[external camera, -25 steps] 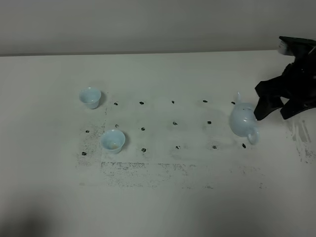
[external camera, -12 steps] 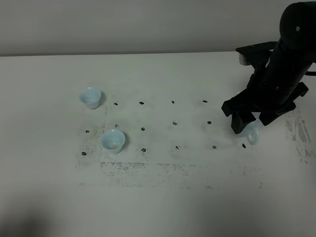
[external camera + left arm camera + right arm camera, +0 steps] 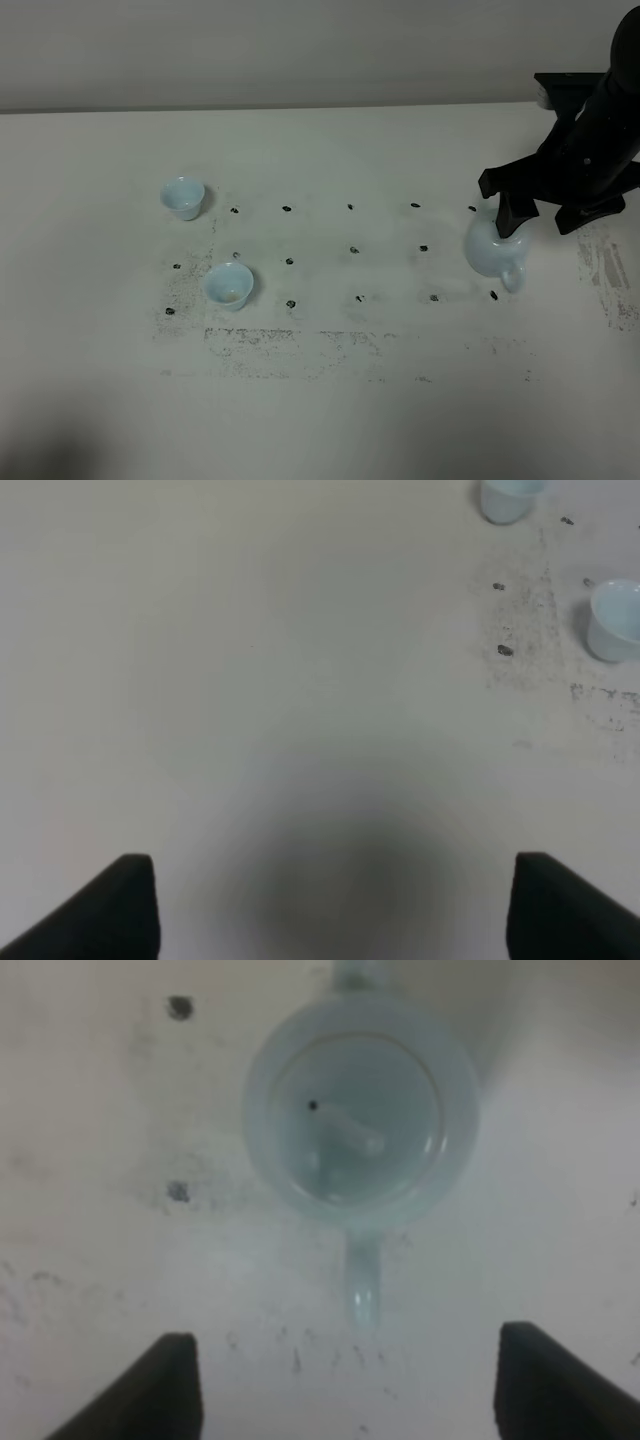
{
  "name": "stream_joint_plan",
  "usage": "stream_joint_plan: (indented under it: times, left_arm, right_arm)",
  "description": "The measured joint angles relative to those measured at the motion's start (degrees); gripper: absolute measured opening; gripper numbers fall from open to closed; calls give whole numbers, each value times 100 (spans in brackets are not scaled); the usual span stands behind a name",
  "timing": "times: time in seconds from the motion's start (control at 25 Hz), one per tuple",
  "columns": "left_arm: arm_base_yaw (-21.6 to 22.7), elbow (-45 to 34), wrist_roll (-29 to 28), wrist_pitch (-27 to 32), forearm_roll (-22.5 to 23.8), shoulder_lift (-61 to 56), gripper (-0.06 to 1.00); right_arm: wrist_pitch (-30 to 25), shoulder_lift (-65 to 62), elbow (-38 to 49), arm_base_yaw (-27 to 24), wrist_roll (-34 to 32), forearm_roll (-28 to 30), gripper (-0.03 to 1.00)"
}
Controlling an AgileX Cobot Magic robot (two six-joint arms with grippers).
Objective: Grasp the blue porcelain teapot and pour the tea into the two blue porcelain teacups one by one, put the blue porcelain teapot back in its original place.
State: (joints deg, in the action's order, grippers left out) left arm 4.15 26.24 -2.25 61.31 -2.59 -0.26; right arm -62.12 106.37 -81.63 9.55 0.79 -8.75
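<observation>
Where my right claw is: the black right claw (image 3: 545, 218) hangs over the right side of the white tabletop (image 3: 350, 420), right above the very pale blue-white glossy round porcelain teapot (image 3: 492, 252).
Right claw opening: spread wide, nothing between the fingers. In the wrist view both dark fingertips (image 3: 170, 1385) sit clear of the pot, so no contact there. From the high cam one finger overlaps the pot's top, and I can't tell from that angle if it touches.
Left claw: the left claw (image 3: 335, 910) is spread wide too, holding nothing, over plain table. It doesn't show in the high view.
Teapot spot: upright on the table at the right end of the grid of black dot marks (image 3: 353, 249), domed lid (image 3: 345, 1120) on.
Teapot heading: thin spout (image 3: 483, 197) points toward the far edge by the wall, small loop handle (image 3: 514, 278) toward the near side and a bit right. The long axis runs far-to-near, roughly square to the line between my fingers.
Cups: two small pale blue-white glossy handleless porcelain cups, far cup (image 3: 183, 197) and near cup (image 3: 229, 284), both upright at the left end of the grid. They're apart from each other and well apart from the teapot.
Room: a wide flat stretch of dotted tabletop lies between teapot and cups. The far table edge runs behind my arm. Grey scuffed speckling (image 3: 300, 340) lines the near side of the grid.
</observation>
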Motion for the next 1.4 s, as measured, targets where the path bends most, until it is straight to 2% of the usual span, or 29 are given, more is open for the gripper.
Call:
stream_joint_plan:
  times: [0.32, 1.0, 1.4]
  left_arm:
    - [0, 0, 0, 0, 0, 0, 68]
    - [0, 0, 0, 0, 0, 0, 68]
    - [0, 0, 0, 0, 0, 0, 68]
  right_arm:
    - [109, 632, 0, 0, -79, 11, 59]
    - [28, 695, 0, 0, 195, 28, 59]
    - [-707, 717, -513, 0, 325, -36, 59]
